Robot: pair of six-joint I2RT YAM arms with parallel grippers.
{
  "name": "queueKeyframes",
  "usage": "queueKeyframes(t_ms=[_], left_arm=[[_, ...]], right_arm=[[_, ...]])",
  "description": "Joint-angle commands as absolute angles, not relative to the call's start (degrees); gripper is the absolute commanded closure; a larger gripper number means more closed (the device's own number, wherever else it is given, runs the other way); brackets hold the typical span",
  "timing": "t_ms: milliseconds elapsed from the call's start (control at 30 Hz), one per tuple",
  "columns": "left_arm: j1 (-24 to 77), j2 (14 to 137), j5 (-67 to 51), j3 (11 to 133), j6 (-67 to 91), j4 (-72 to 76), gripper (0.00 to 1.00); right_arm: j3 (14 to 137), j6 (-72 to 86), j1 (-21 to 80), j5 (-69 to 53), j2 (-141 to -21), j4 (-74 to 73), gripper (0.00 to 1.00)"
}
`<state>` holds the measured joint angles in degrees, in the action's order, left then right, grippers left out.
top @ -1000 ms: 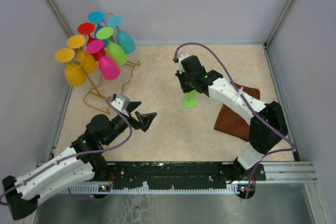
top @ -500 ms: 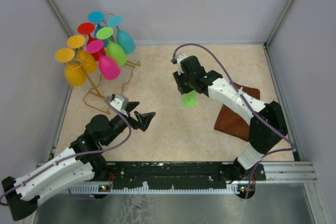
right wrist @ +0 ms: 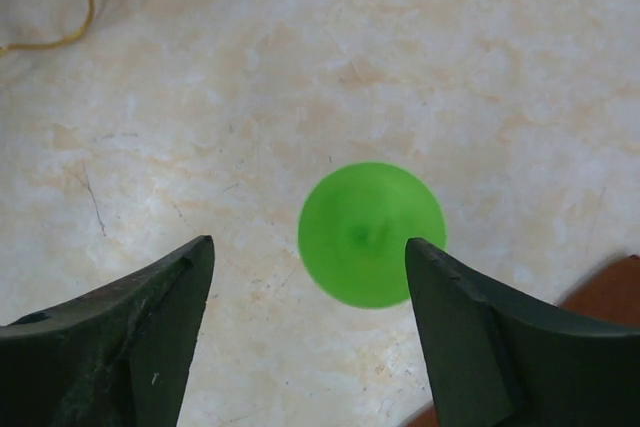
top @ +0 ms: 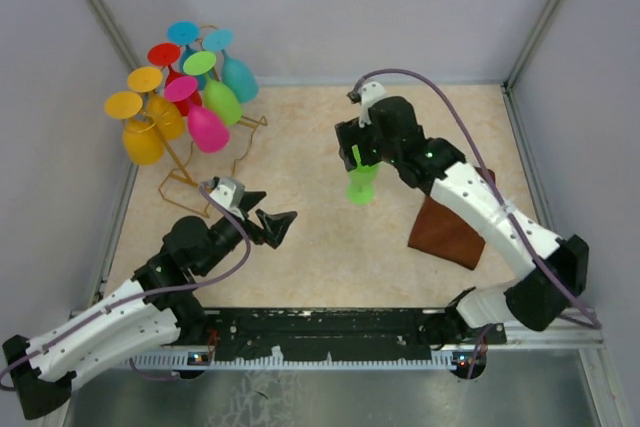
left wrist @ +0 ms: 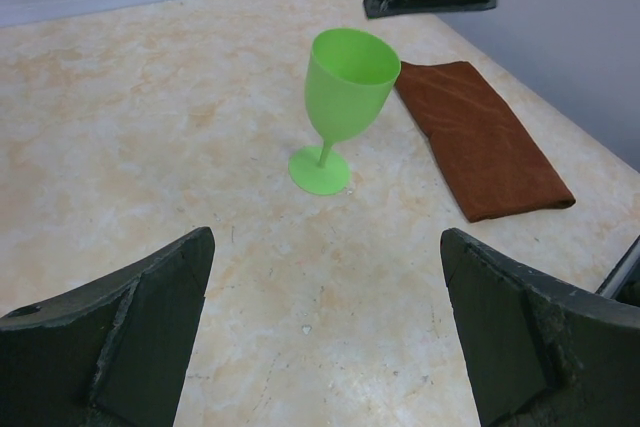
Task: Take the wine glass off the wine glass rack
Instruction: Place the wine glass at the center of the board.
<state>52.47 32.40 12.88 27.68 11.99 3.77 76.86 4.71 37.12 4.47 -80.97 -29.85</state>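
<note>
Hovering wide above wine glass (left wrist: 345,97), right pincer (right wrist: 308,247), left pincer (left wrist: 325,237) wide, hung glasses (top: 205,112) top view only

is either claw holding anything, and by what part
Nothing is held. The right claw hangs open above the glass, standing free on the table; the left claw is open, empty.

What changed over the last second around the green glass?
The right gripper opened its jaws and lifted clear of the green wine glass; the glass stands upright on the table. The left gripper, open, and the wine glass rack stayed put.
</note>
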Motion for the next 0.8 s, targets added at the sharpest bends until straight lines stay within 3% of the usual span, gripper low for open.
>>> queueKeyframes(t_ms=[0,267,400,500,600,767], left_arm=[[52.5,32.9,13.4,30.4,11.9,4.0,0.00],[52.5,33.7,12.7,30.6,12.5,4.3,0.00],[52.5,34.1,12.7,31.0,12.9,4.2,0.00],[52.5,34.4,12.8,31.2,13.1,4.2,0.00],[52.5,34.7,12.9,31.6,13.2,3.6,0.00],[52.5,34.7,12.8,31.8,13.1,3.6,0.00]], right_arm=[[74.3,5.1,37.6,9.8,-70.9,-24.5,0.19],[60.7,8.5,37.6,24.2,-57.2,-18.8,0.03],[52.9,16.8,35.2,29.8,-52.6,-19.6,0.01],[47.1,27.5,27.2,23.3,-49.9,-22.2,0.01],[40.0,37.2,15.8,8.7,-47.8,-22.7,0.01],[30.6,42.4,5.4,-9.2,-48.3,-17.2,0.01]])
